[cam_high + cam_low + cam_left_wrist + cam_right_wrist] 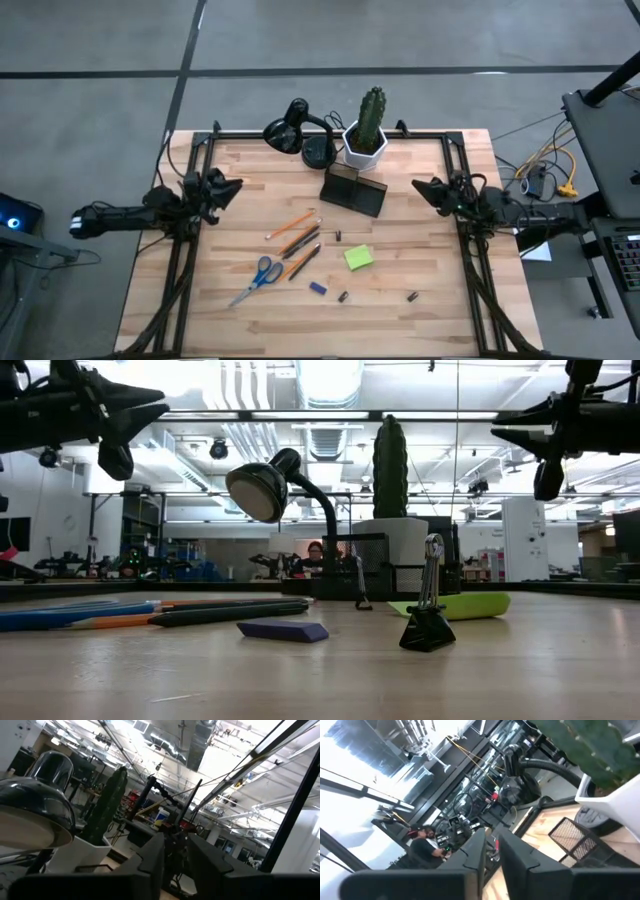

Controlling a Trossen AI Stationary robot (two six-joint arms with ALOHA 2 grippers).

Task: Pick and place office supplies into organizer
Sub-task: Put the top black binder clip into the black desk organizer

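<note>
Wooden planks form the table (420,320), seen from above with the dark organizer (354,190) near its far edge, just in front of a white cactus pot (365,146) and a black desk lamp (298,133). Orange and dark pencils (297,240), blue-handled scissors (256,279), a lime-green sticky pad (359,257) and a small blue block (318,288) lie loose mid-table. The left gripper (232,186) and right gripper (420,186) hover at opposite sides, holding nothing. At table level, a black binder clip (428,622) stands beside the blue block. Each wrist view shows fingers slightly parted. No writing is legible anywhere.
</note>
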